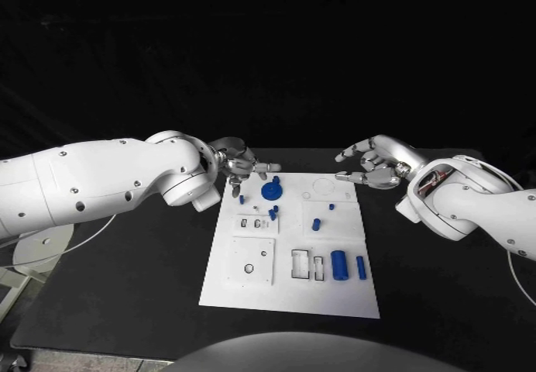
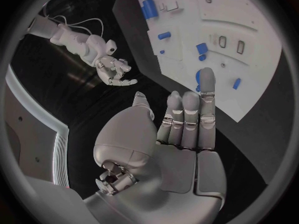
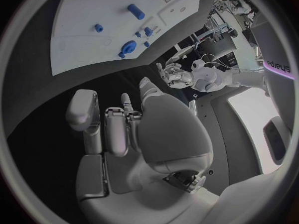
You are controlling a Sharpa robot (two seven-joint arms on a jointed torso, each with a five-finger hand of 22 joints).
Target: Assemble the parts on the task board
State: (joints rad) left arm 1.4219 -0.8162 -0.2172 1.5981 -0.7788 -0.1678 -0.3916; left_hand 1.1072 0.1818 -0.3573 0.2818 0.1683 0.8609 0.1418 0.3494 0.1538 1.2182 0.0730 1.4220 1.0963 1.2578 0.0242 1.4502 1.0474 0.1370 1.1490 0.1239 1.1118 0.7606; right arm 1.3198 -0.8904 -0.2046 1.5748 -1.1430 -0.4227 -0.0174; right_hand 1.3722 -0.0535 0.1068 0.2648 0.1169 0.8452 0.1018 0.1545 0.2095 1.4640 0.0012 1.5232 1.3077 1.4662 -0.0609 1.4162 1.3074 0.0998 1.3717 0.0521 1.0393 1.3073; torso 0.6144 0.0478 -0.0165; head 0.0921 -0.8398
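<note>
White and flat, the task board carries small blue parts (a round disc just beside the left hand). Both hands hold nothing; the left hand's fingers are apart, and the right hand is loosely spread too.

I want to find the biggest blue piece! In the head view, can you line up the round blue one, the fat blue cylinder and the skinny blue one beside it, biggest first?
1. Round blue part
2. Fat blue cylinder; close to the round one, so unsure
3. Skinny blue cylinder
</note>
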